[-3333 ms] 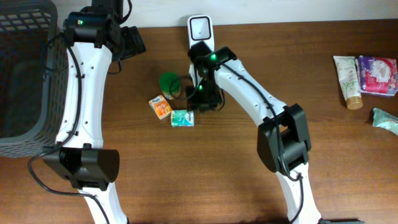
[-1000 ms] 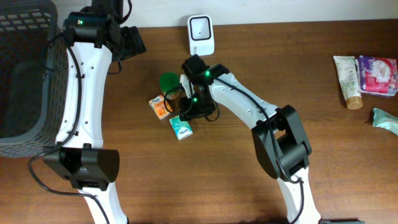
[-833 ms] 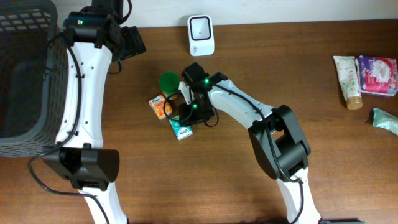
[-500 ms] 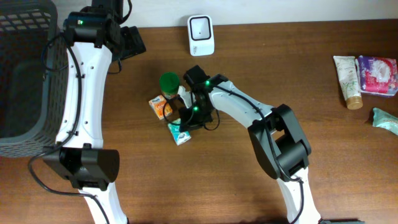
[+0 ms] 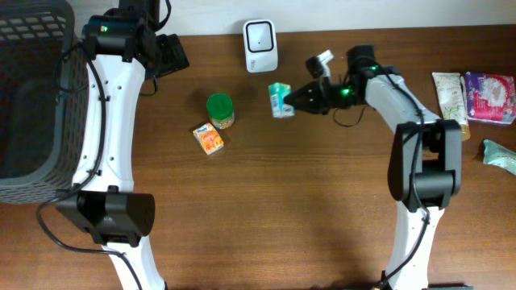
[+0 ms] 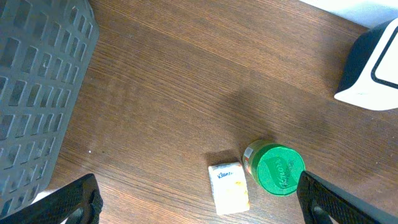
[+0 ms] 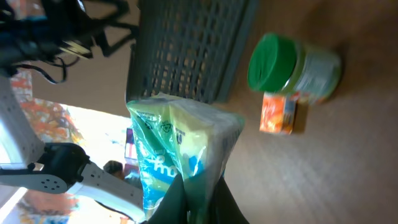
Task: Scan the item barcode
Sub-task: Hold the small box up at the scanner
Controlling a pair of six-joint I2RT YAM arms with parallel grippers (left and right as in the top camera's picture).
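Packet up, scanner next!
The right pincer (image 5: 294, 99) clamps the green packet (image 5: 280, 100); the scanner (image 5: 260, 46) sits near, ahead of its tip (the left pincer (image 5: 173, 55), spread wide, is farther).

Glossy, crinkled plastic film covers the green-and-white soft pack (image 7: 177, 146) in the right hand (image 5: 292, 99); the brown wooden desk (image 6: 186, 93) below looks smooth and matt.

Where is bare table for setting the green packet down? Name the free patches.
Free: the wide front of the table, below the orange box and between both arm bases. Crowded: around the green-lidded jar, beside the scanner, and the right edge by the tube.
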